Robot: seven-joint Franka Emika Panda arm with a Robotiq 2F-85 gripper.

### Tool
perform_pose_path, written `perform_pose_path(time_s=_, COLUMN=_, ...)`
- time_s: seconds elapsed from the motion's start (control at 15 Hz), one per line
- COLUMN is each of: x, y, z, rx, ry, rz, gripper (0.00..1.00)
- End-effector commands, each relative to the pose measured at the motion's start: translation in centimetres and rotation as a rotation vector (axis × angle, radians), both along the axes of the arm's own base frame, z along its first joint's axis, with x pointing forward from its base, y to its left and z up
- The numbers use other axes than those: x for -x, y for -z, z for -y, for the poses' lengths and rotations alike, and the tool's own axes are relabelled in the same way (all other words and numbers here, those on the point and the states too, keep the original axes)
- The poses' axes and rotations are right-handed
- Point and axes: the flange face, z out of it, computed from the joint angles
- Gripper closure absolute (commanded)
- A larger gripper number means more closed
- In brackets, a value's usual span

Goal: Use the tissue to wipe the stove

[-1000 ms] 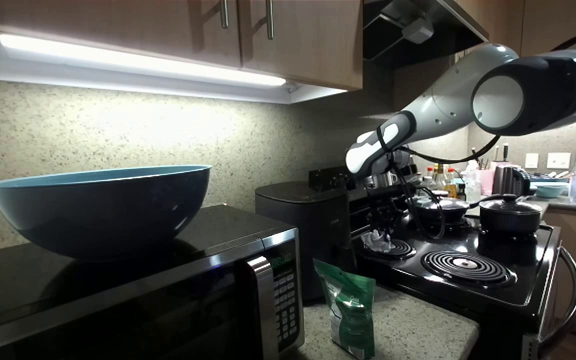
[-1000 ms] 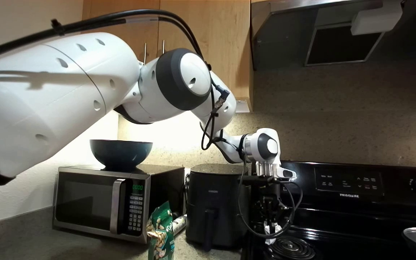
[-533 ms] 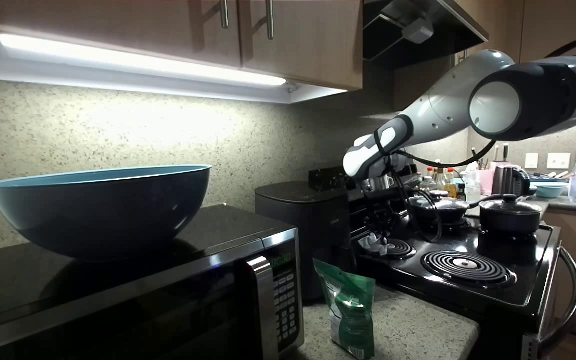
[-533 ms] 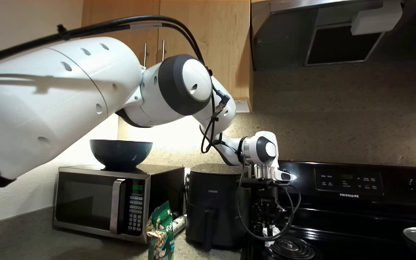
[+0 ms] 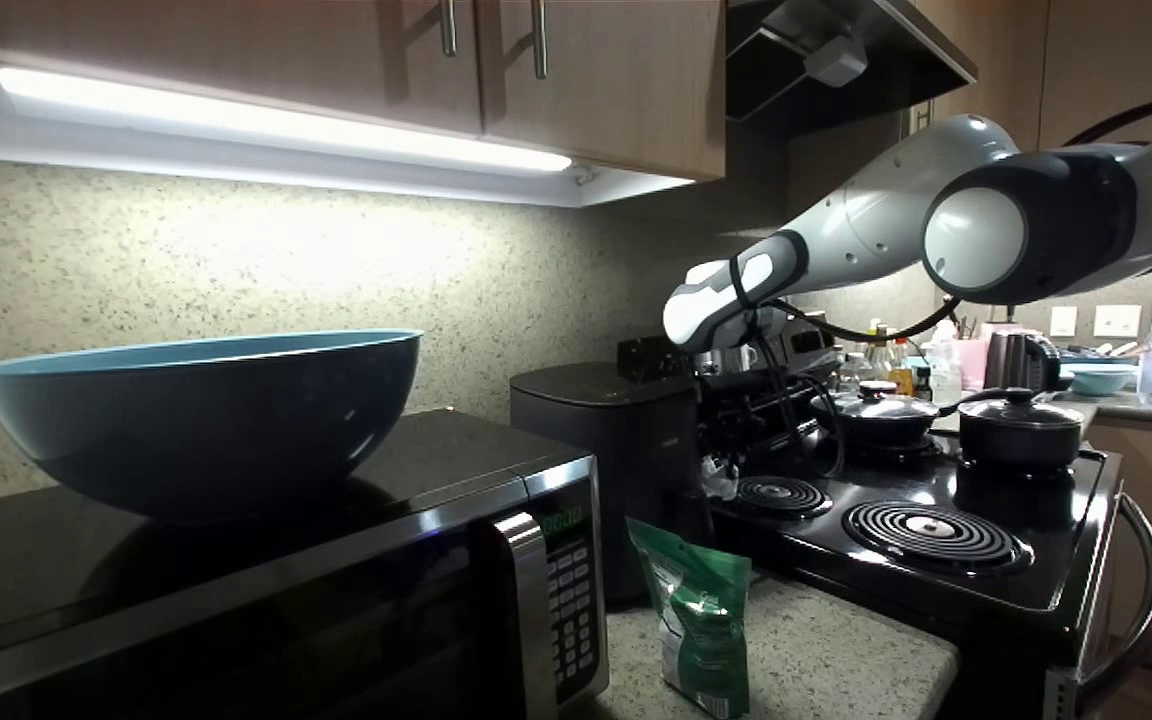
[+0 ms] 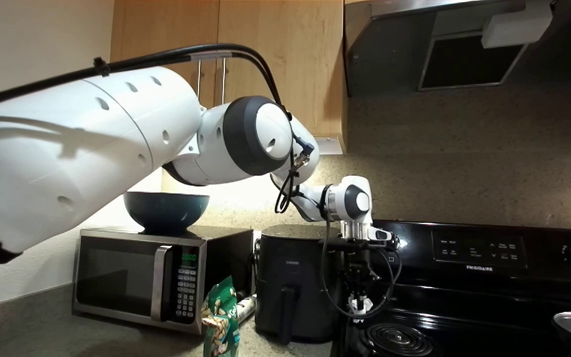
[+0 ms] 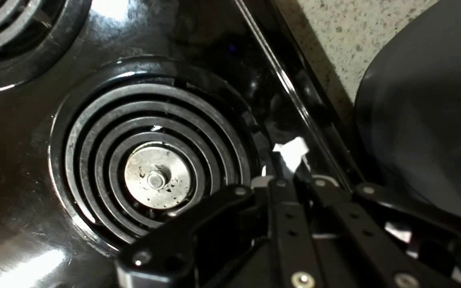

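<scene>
The tissue (image 7: pixel 293 153) is held, in the wrist view, over the narrow black strip of the stove (image 7: pixel 22 152) between the coil burner (image 7: pixel 156 176) and the side rim (image 7: pixel 286 82); whether the surface is touched cannot be told. Over the last second, in both exterior views, it has been carried sideways, away from the burner and toward the air fryer (image 6: pixel 298 282). By this a wiping stroke near the side strip is suggested, though most of the stove would remain to be covered. The tissue is pinched at the tips of the gripper (image 7: pixel 296 176), whose fingers are drawn nearly together, with a white tuft protruding beyond them. Care seems needed lest the air fryer be bumped.
</scene>
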Motion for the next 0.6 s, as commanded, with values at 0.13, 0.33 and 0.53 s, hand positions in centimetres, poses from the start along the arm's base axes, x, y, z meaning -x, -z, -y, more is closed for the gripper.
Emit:
perform_pose_path(time_s=0.13, x=-0.2, y=1.7, z=0.3, rx=0.012, ry=-0.008, rz=-0.016, gripper=0.94)
perform_pose_path(time_s=0.33, x=-0.3, y=3.6, z=0.2, rx=0.009, ry=-0.016, rz=-0.039, gripper=0.94)
perform_pose_path(time_s=0.53, x=-0.3, y=5.8, z=0.2, rx=0.022, ry=-0.004, rz=-0.073, gripper=0.93)
